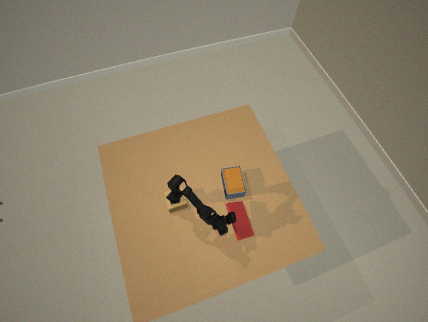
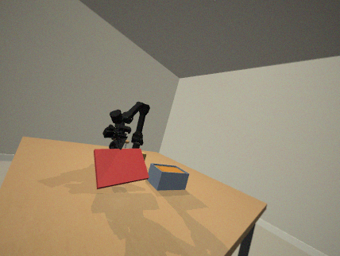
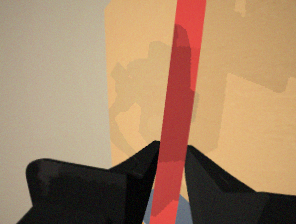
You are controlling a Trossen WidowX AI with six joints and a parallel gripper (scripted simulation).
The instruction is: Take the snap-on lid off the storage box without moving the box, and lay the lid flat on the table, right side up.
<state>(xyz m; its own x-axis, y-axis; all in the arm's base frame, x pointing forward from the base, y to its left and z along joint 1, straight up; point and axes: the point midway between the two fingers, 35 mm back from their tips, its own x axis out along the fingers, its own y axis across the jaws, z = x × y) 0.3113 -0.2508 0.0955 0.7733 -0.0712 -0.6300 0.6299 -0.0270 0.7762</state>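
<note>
The red lid (image 1: pixel 243 223) (image 2: pixel 121 168) (image 3: pixel 181 95) is off the box and held steeply tilted, its broad face towards the exterior camera. Its lower edge looks to be a little above the table (image 1: pixel 150 250) (image 2: pixel 48 211). My gripper (image 1: pixel 233 218) (image 2: pixel 117 147) (image 3: pixel 172 148) is shut on the lid near its upper edge, with one finger on each side in the wrist view. The blue-grey storage box (image 1: pixel 236 195) (image 2: pixel 172 182) stands upright and open beside the lid, with an orange inside showing. In the wrist view only a bit of blue shows behind the fingers.
A yellowish block (image 1: pixel 178 206) (image 2: pixel 144 157) is by the arm's base. The arm reaches from there to the lid. Shadows of the arm and lid fall on the table. The table's near right corner shows in the exterior view, to the right of the box.
</note>
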